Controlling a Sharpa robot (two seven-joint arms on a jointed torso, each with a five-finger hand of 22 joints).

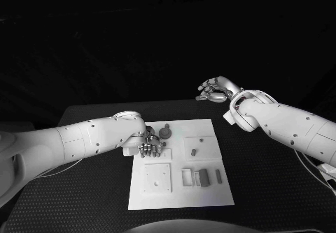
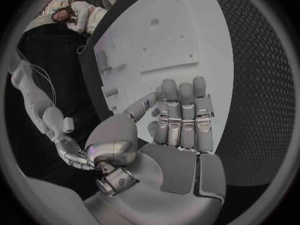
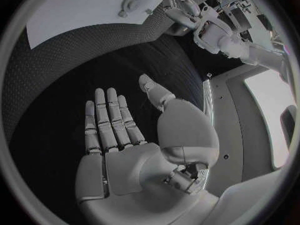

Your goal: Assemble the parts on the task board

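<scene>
Board (image 1: pixel 210 191) flat at table (image 1: pixel 273 194) centre, used as landmark.

Near end of board: square plate (image 1: pixel 158 176), beside it open frame (image 1: pixel 187 177) and 2 grey bars (image 1: pixel 204 177).

Mid board: small grey part (image 1: pixel 193 152) on raised pad.

Left hand (image 1: pixel 150 146) over board's left edge, fingers pressed together and curled, palm down, holds nothing visible.

Far end of board: round grey part (image 1: pixel 165 131), just beside left hand.

Right hand (image 1: pixel 215 89) beyond board's far right corner, well apart, raised; fingers partly curled and together, empty.
</scene>
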